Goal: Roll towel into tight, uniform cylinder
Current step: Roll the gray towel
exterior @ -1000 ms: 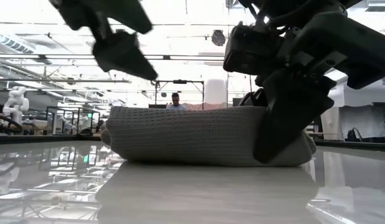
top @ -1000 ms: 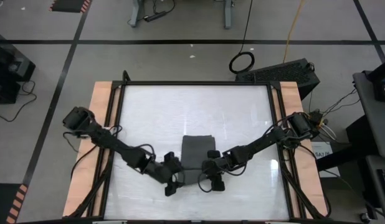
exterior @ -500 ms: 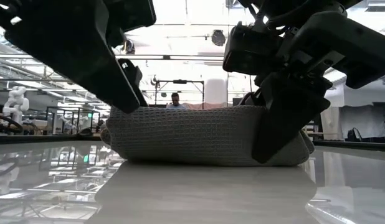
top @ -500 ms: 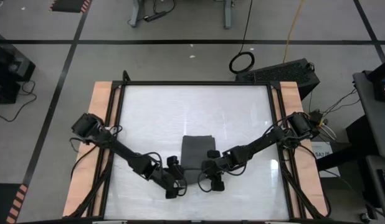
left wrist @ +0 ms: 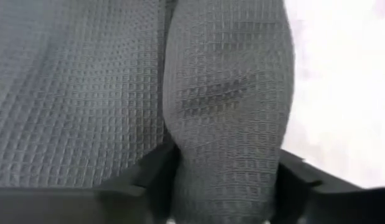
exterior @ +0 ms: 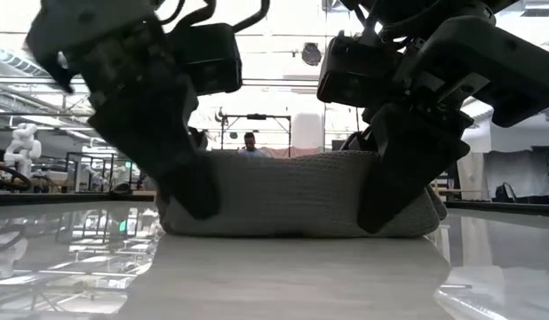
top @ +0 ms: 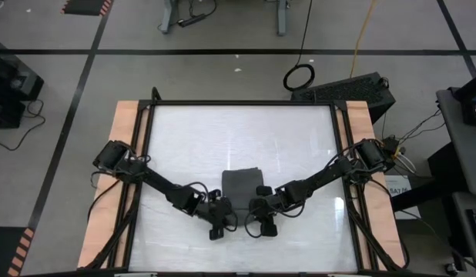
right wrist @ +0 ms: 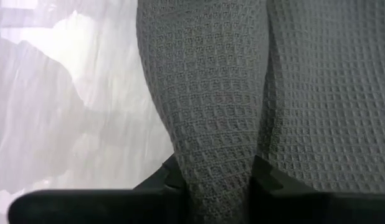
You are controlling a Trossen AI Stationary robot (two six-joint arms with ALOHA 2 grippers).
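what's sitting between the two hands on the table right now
The towel: the low view shows its rolled edge spanning from the left hand to the right hand, each clamping one end.

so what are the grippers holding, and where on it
Both hold the towel at its rolled near edge: the left gripper pinches the roll's left end, the right gripper its right end.

The folded towel lies on the table, 2 grippers clamping its ends.
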